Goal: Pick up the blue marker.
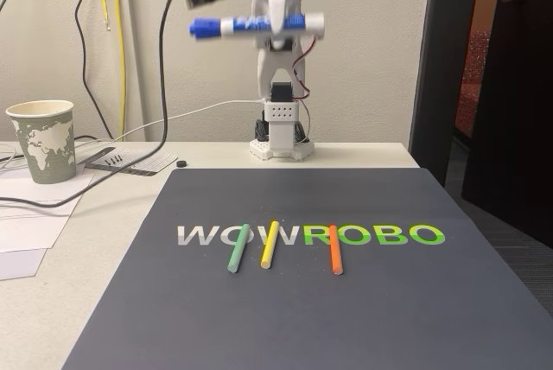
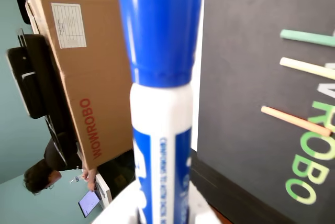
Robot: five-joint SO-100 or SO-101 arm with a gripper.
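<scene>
Paper cup (image 1: 42, 140) printed with a world map stands at nine o'clock on the table (image 1: 104, 240); its inside cannot be seen. High at twelve o'clock in the fixed view, the gripper (image 1: 275, 31) pinches the blue marker (image 1: 257, 25) level in the air, cap pointing to nine o'clock. Below, green stick (image 1: 238, 248), yellow stick (image 1: 270, 244) and orange stick (image 1: 334, 249) lie on the dark mat (image 1: 346, 318). Up close, the wrist view adds a cardboard box (image 2: 89, 77) lettered WOWROBO and a blurred person (image 2: 44, 174) at seven o'clock; the marker's ends are cut off there.
</scene>
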